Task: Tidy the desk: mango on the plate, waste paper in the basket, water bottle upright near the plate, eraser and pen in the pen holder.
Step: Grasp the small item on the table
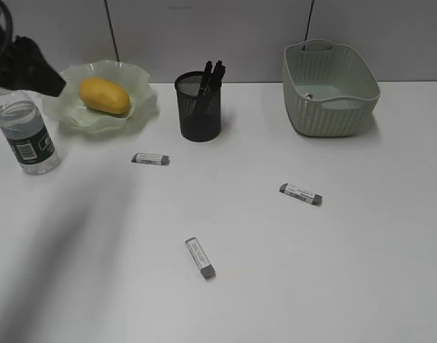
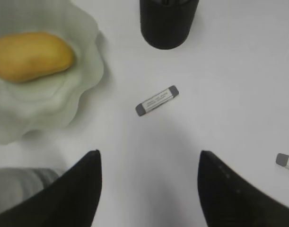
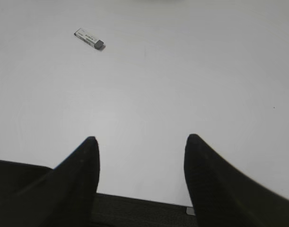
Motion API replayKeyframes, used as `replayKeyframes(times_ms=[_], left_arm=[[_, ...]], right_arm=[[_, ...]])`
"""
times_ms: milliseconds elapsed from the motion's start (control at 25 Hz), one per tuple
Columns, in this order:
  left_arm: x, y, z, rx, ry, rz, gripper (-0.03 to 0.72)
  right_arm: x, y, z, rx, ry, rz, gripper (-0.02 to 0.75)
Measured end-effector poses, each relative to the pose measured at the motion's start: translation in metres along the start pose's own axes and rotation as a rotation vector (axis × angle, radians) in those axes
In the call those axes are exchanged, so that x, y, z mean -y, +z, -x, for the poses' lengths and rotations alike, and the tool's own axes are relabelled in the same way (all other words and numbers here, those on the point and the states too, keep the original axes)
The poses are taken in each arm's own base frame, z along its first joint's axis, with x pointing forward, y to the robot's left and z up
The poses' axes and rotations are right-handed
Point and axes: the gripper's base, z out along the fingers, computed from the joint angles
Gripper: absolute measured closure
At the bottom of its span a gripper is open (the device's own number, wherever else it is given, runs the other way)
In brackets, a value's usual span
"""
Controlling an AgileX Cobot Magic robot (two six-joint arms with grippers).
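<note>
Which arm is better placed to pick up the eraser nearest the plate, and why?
Left. Its open gripper hovers just short of that eraser, beside the plate; the right wrist view shows only a distant eraser.

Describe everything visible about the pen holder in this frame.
The pen holder is a black mesh cylinder that looks like metal, standing upright on the white desk between the plate and the basket, touching neither. Dark pens stick out of its open top, leaning right. No gripper touches it.
</note>
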Motion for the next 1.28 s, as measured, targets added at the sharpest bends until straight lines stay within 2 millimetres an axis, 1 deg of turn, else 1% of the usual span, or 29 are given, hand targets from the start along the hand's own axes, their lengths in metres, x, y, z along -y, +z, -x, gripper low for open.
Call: replayKeyframes(times_ms=[80, 200, 240, 320, 360, 520, 680, 920, 1080, 1280], left_arm=[[0.002, 0.017, 0.014, -0.011, 0.052, -0.023, 0.201], [0.003, 0.049, 0.029, -0.071, 0.152, -0.058, 0.201], [0.003, 0.056, 0.035, -0.082, 0.197, -0.065, 0.203], [0.001, 0.076, 0.041, -0.116, 0.262, -0.091, 0.205], [-0.001, 0.083, 0.044, -0.125, 0.291, -0.101, 0.206], [-0.009, 0.118, 0.050, -0.153, 0.400, -0.130, 0.206], [-0.010, 0.149, 0.046, -0.185, 0.489, -0.167, 0.206], [-0.004, 0.187, 0.029, -0.250, 0.563, -0.220, 0.204], [0.004, 0.203, 0.025, -0.253, 0.608, -0.233, 0.203], [0.003, 0.221, 0.017, -0.260, 0.613, -0.228, 0.204]], right_arm=[[0.000, 0.000, 0.000, 0.000, 0.000, 0.000, 0.279], [0.000, 0.000, 0.000, -0.001, 0.001, 0.000, 0.279], [0.000, 0.000, 0.000, -0.001, 0.001, 0.000, 0.279], [0.000, 0.000, 0.000, -0.001, 0.001, 0.000, 0.279], [0.000, 0.000, 0.000, -0.001, 0.001, 0.000, 0.279], [0.000, 0.000, 0.000, -0.001, 0.001, 0.000, 0.279], [0.000, 0.000, 0.000, -0.001, 0.001, 0.000, 0.279], [0.000, 0.000, 0.000, -0.001, 0.001, 0.000, 0.279], [0.000, 0.000, 0.000, -0.001, 0.003, 0.000, 0.279], [0.000, 0.000, 0.000, -0.001, 0.003, 0.000, 0.279]])
